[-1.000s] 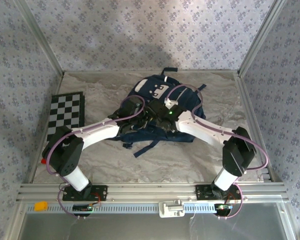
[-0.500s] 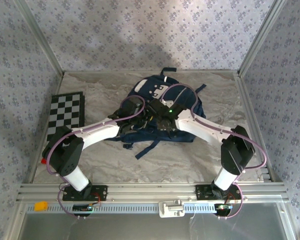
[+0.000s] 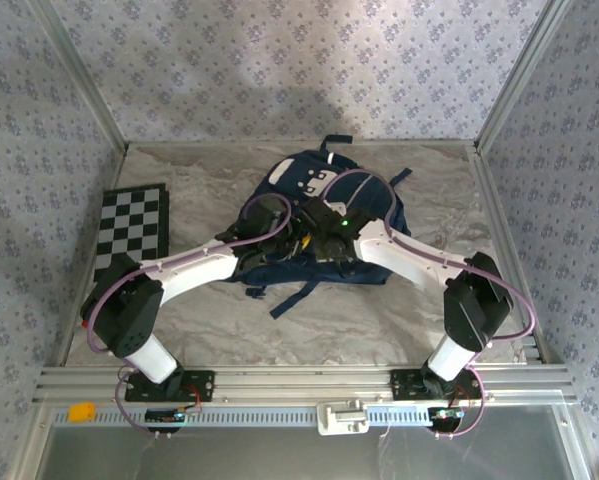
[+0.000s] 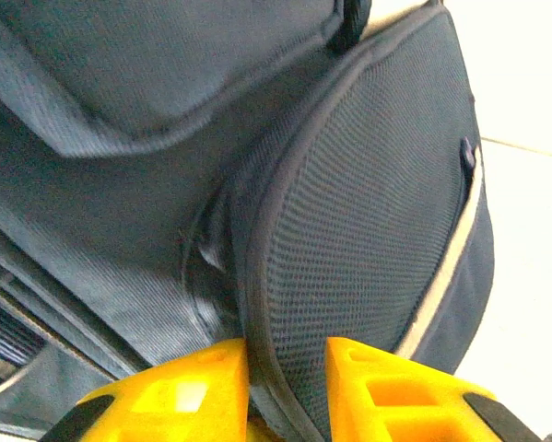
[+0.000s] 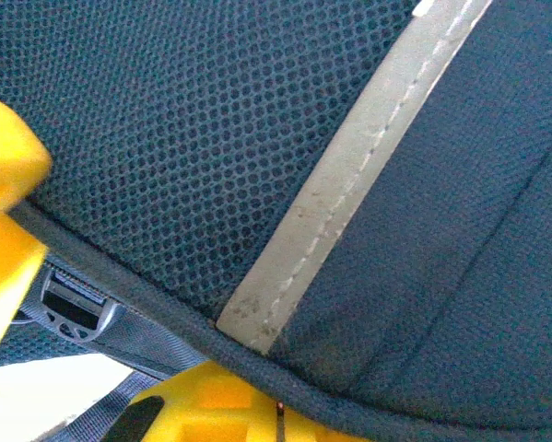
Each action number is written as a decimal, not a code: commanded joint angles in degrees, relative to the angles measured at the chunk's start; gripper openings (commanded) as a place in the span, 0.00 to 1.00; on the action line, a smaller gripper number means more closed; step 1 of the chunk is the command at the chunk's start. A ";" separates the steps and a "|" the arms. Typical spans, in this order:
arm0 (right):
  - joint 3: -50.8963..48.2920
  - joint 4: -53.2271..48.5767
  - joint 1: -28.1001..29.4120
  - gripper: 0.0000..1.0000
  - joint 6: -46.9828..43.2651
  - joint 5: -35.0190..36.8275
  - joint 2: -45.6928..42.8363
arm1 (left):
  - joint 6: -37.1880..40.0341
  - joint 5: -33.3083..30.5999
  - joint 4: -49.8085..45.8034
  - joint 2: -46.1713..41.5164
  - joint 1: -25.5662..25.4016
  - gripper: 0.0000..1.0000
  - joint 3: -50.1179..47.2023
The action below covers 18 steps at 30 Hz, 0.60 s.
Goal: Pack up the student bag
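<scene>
- The student bag (image 3: pixel 314 180) lies flat on the worktop (image 3: pixel 379 320), around the middle and toward the far side. Its carry handle points at the back wall and its white-grey patches face up.
- Both my arms reach in over the bag's near half, and the two wrists sit close together above the navy fabric.
- My left gripper (image 4: pixel 287 357) stands a little way open. Its two yellow fingers (image 4: pixel 206 382) are apart, and the piped rim of a mesh pocket (image 4: pixel 368 212) runs down through the gap between them.
- I cannot tell whether those fingers press on the rim or merely straddle it.
- My right gripper (image 5: pixel 105 295) is closing on the bag. A dark piped edge passes between its yellow pads (image 5: pixel 4 193), one at the upper left of my wrist view and the other at the bottom.
- Above that edge the bag shows navy mesh crossed by a pale stitched strip (image 5: pixel 349 175).
- Just below the edge, a grey plastic buckle (image 5: pixel 73 308) hangs on dark webbing.
- A dark strap (image 3: pixel 291 293) trails from the bag's near side across the worktop toward my bases.
- A black-and-white chequered board (image 3: pixel 131 228) lies at the left edge of the worktop, well apart from the bag.
- A small orange block (image 3: pixel 81 411) sits on the near rail, to the left of my left arm's base.
</scene>
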 commanded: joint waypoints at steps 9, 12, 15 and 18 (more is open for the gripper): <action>-2.38 3.87 -2.09 0.02 -0.78 -2.66 -2.20 | -3.79 -0.81 2.80 4.12 -1.28 0.22 2.91; -2.66 2.99 -2.10 0.00 -0.50 -1.53 -3.04 | -2.65 -2.42 0.86 5.85 -0.68 0.07 4.20; -3.21 1.00 -2.72 0.00 -0.54 -0.76 -4.55 | -1.70 -3.38 0.19 5.96 0.34 0.00 3.25; -3.58 -1.87 -3.83 0.00 -0.94 0.90 -6.68 | 0.11 -4.84 -1.41 3.71 1.38 0.00 1.59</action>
